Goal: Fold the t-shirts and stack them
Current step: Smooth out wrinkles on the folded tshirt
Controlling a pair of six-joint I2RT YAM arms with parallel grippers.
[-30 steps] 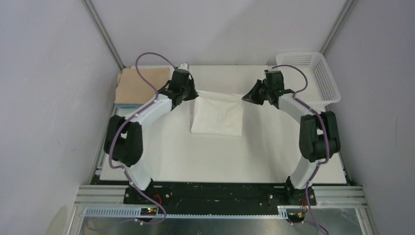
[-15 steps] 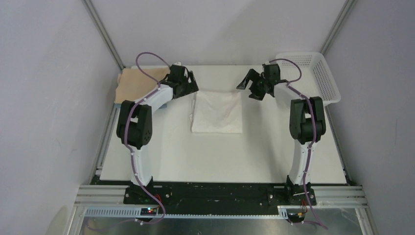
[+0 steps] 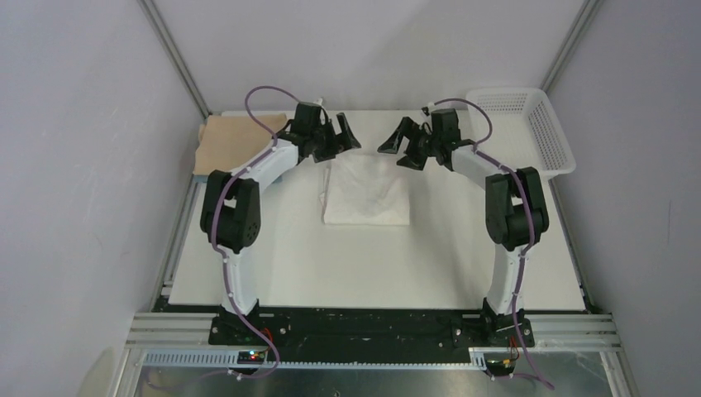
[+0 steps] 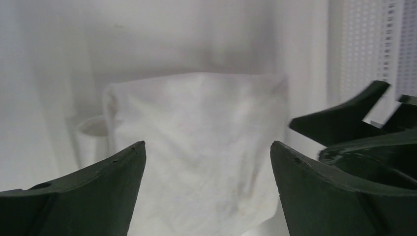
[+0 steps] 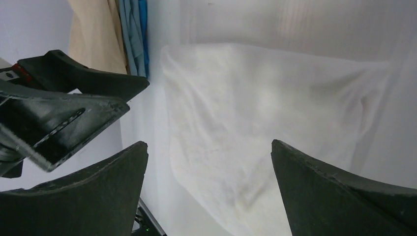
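The white wrinkly t-shirt (image 3: 366,192) lies folded as a rough square on the middle of the table, with neither gripper holding it. My left gripper (image 3: 341,141) hangs open just over its far left corner, nothing between the fingers. My right gripper (image 3: 398,151) is open too, over the far right corner, facing the left one. Through the left wrist view's open gripper (image 4: 207,147) the white cloth (image 4: 196,123) lies below. The right wrist view's gripper (image 5: 209,145) shows the same cloth (image 5: 255,108). The tan t-shirt (image 3: 231,139) lies folded at the far left on the light blue one (image 5: 134,34).
A white perforated basket (image 3: 529,124) stands at the far right corner. Grey walls and metal posts close in the table on both sides and behind. The two grippers are close together over the white shirt's far edge.
Both grippers have let go of the white shirt's stretched far edge and opened. The cloth has dropped flat into a folded square, and both grippers have swung inward over it.
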